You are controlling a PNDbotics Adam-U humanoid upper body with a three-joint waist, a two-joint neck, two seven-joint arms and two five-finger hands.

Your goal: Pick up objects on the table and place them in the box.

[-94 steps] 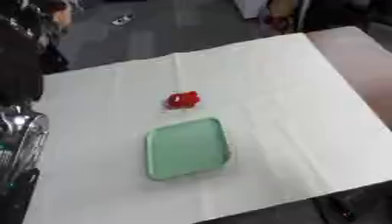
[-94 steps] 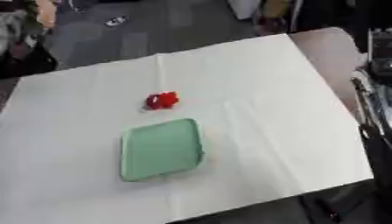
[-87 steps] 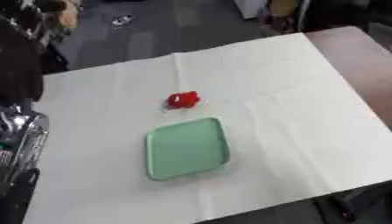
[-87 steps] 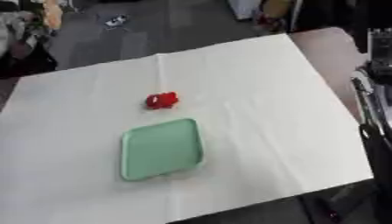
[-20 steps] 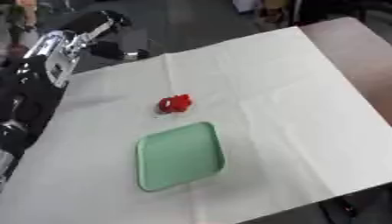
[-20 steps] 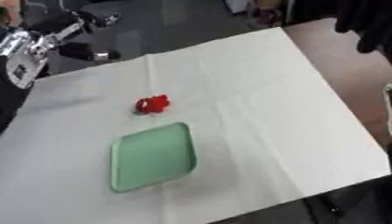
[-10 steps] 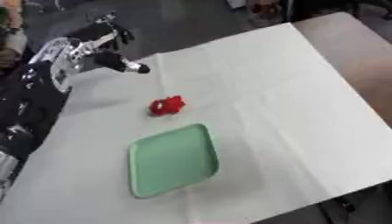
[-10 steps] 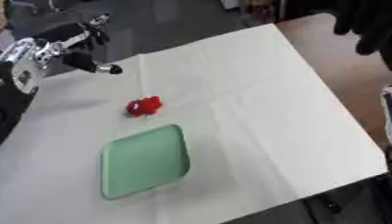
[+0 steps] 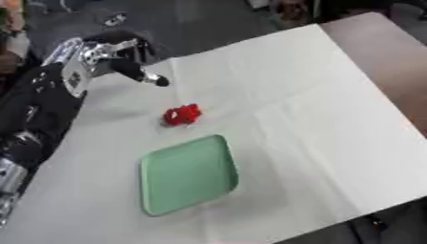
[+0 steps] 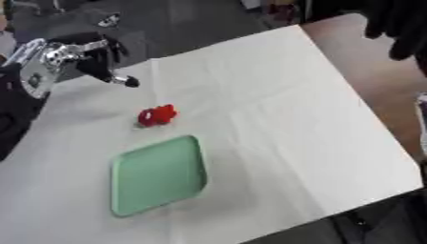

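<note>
A small red object [image 9: 182, 115] lies on the white cloth, just above the green tray [image 9: 217, 190], which holds nothing. My left hand [image 9: 113, 57], silver and black, comes in from the upper left and hovers over the cloth, up and to the left of the red object. One black fingertip [image 9: 159, 82] points down toward it, a short gap away. The hand holds nothing. A dark shape at the top right of the right eye view is my right hand [image 10: 399, 25], raised above the table's far right corner.
The white cloth [image 9: 317, 109] covers most of the table, with bare brown tabletop [image 9: 392, 52] at the right. Dark floor and clutter lie beyond the far edge. My left arm's black body fills the left edge.
My left hand has moved from the lower left edge to the upper left and reached out over the cloth toward the red object. The whole picture has shifted with the head.
</note>
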